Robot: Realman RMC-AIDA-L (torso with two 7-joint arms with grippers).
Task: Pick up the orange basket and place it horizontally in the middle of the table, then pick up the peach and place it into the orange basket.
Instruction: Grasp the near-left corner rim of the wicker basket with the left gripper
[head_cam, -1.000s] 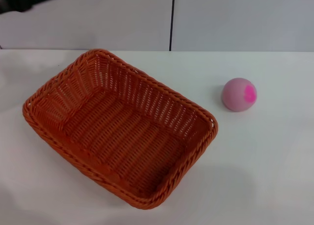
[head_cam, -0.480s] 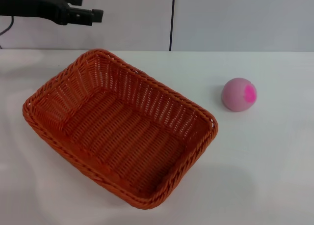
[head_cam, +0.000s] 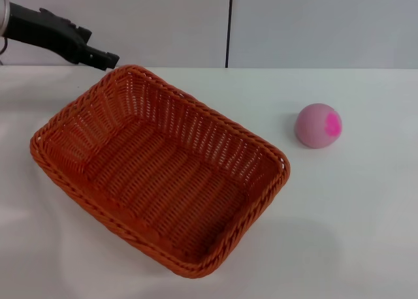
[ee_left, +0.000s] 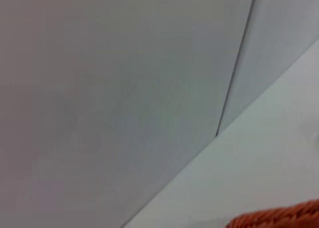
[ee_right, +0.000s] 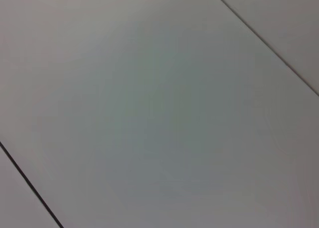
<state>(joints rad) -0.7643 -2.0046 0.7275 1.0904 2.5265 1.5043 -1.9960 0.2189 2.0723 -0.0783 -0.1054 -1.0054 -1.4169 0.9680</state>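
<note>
The left claw [head_cam: 108,61] hovers just off the far corner of the orange basket [head_cam: 157,168], which lies askew on the bench [head_cam: 366,214]; it is open. A shallow bite on the braided rim could slip. The peach [head_cam: 318,125], well apart, might roll if nudged.

Left gripper [head_cam: 104,59], head view: arm cut off by frame edge at 10 o'clock; jaws open. Left wrist view: orange basket [ee_left: 279,219] only a blurred rim sliver at 5 o'clock, cropped by edge.
</note>
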